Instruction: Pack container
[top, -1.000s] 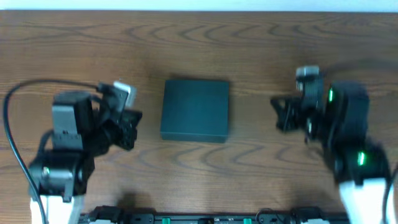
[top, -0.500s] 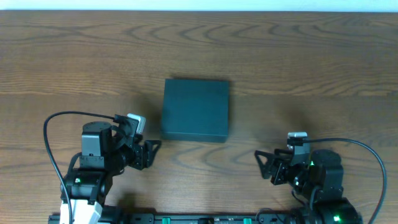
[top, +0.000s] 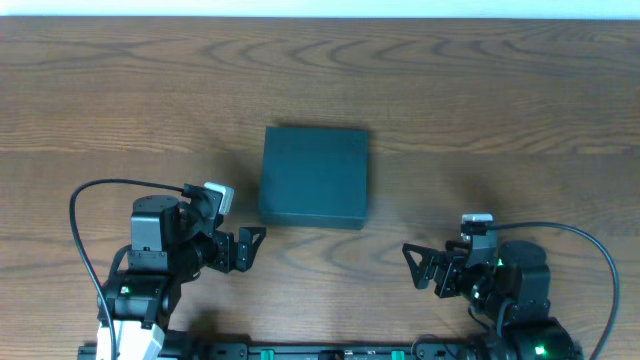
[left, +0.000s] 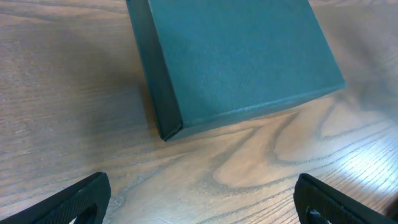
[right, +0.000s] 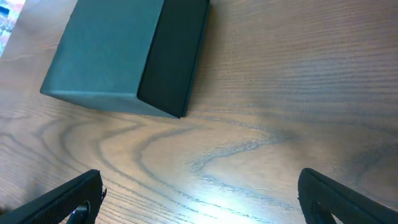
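Note:
The container (top: 315, 176) is a dark teal-green square box with its lid down, lying flat in the middle of the wooden table. It also fills the top of the left wrist view, container (left: 233, 59), and the upper left of the right wrist view, container (right: 121, 53). My left gripper (top: 247, 247) sits near the table's front, left of and below the box, open with nothing between its fingers. My right gripper (top: 418, 267) sits at the front right, also open and holding nothing. Both point toward the box without touching it.
Bare wooden table (top: 480, 90) surrounds the box on all sides. A black cable (top: 80, 215) loops from the left arm and another cable (top: 600, 250) arcs over the right arm. A black rail (top: 320, 352) runs along the front edge.
Both arms have come down lower over the table, the right one also drawing back. Both grippers went from shut to wide open. The box has not moved.

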